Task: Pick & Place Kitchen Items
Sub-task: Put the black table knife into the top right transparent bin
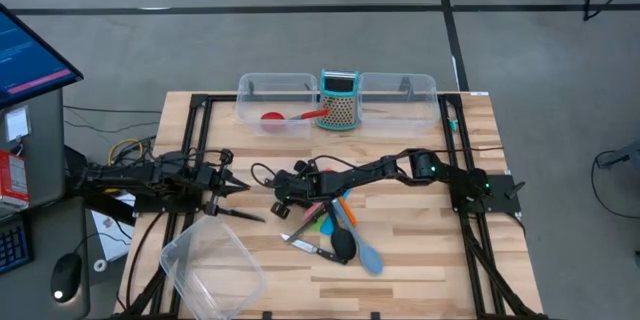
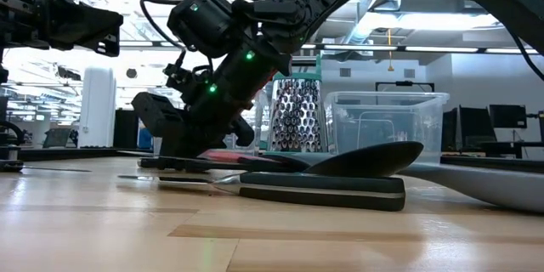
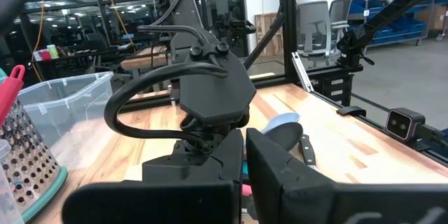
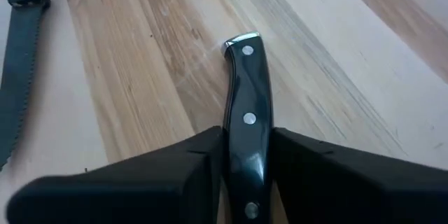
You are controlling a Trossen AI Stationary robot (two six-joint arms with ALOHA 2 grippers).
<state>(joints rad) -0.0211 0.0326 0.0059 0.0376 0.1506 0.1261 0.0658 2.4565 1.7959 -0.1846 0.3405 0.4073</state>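
Note:
My right gripper (image 1: 283, 203) reaches across from the right and is down at the table, left of a pile of utensils (image 1: 335, 228): a black spoon, a blue spoon, orange, pink and green spatulas and a black-handled knife (image 2: 319, 191). It is shut on another black-handled knife (image 4: 246, 91) that lies on the wood. A third knife (image 1: 240, 215) lies to the left; its serrated blade also shows in the right wrist view (image 4: 17, 63). My left gripper (image 1: 238, 186) hovers shut and empty at the left. A red spoon (image 1: 285, 117) lies in a far tub. My right gripper pinches the knife's riveted black handle (image 4: 248, 150) between its two fingers, which lie across it. The fingers (image 2: 174, 140) slant down from above and from the table's right. The handle lies flat on the table, and its butt end (image 4: 241, 40) sticks out beyond the fingers.
Two clear tubs (image 1: 275, 100) (image 1: 400, 95) stand at the far edge with the teal-framed grater (image 1: 340, 100) between them. A third clear tub (image 1: 210, 270) sits at the near left corner. Bare wood lies to the right of the pile.

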